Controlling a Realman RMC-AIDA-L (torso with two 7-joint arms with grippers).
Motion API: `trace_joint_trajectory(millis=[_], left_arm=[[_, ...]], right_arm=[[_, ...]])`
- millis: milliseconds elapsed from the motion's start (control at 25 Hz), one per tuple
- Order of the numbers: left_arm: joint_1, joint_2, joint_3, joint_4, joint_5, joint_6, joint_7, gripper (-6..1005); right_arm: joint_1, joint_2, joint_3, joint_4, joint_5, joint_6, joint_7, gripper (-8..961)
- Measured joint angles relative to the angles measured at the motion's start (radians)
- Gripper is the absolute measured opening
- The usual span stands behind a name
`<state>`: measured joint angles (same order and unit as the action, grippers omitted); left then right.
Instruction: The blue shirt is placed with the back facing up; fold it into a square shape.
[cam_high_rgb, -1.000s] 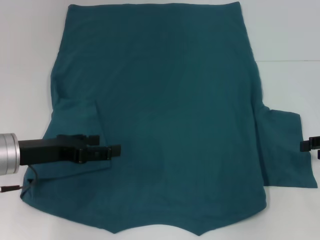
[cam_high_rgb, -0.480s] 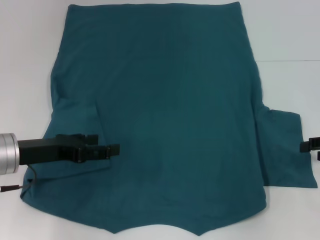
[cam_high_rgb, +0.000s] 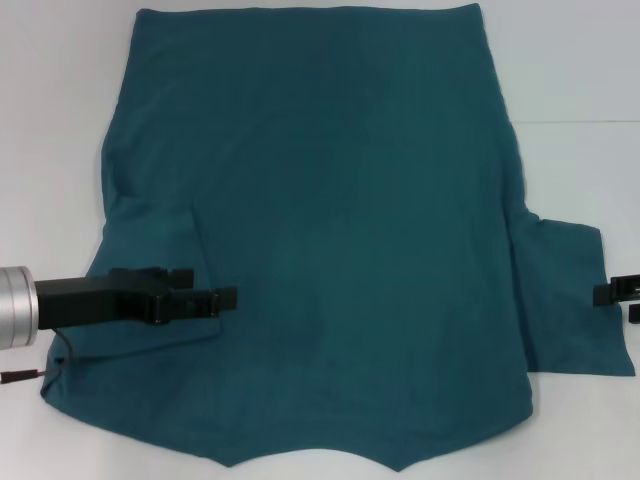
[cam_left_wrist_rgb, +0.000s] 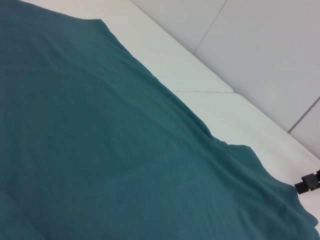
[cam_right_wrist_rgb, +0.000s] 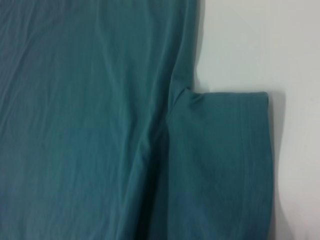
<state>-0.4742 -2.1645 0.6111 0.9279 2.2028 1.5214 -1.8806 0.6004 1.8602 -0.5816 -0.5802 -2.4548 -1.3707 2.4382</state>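
Shirt (cam_high_rgb: 320, 230) barely begun; one sleeve folded in beneath left gripper (cam_high_rgb: 228, 297), fingers open, empty; right gripper open; body folds remain.

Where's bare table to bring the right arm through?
Bare white table lies beyond the right sleeve, beside the blue shirt. The right gripper is at the cuff. The left gripper sits over the folded-in left sleeve.

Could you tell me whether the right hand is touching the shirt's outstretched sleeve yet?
Cannot tell. In the head view the right hand overlaps the sleeve edge of the blue shirt, but nothing shows whether it rests on the cloth or hovers above.
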Motion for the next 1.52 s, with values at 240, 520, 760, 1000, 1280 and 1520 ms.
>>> trace_joint_trajectory(millis=[240,520,760,1000,1280,1520], left_arm=[[0.0,0.0,0.001,0.0,0.0,-0.006,0.0,948],[0.0,0.002,0.001,-0.011,0.0,-0.012,0.0,948],[0.0,0.002,-0.002,-0.012,0.0,-0.013,0.001,949],[0.0,0.002,-0.002,-0.012,0.0,-0.013,0.003,949],[0.0,0.002,-0.003,-0.012,0.0,-0.017,0.002,949],[0.0,0.002,-0.002,-0.012,0.0,-0.025,0.0,948]], right_arm=[[0.002,0.002,-0.013,0.0,-0.001,0.005,-0.01,775],[0.005,0.012,-0.024,0.0,-0.001,0.024,-0.01,774],[0.014,0.022,-0.024,0.0,-0.001,0.032,-0.016,774],[0.026,0.032,-0.018,0.001,0.009,0.03,-0.032,775],[0.03,0.033,-0.014,0.002,0.08,-0.002,-0.055,775],[0.031,0.03,-0.024,0.002,0.055,0.001,-0.051,775]])
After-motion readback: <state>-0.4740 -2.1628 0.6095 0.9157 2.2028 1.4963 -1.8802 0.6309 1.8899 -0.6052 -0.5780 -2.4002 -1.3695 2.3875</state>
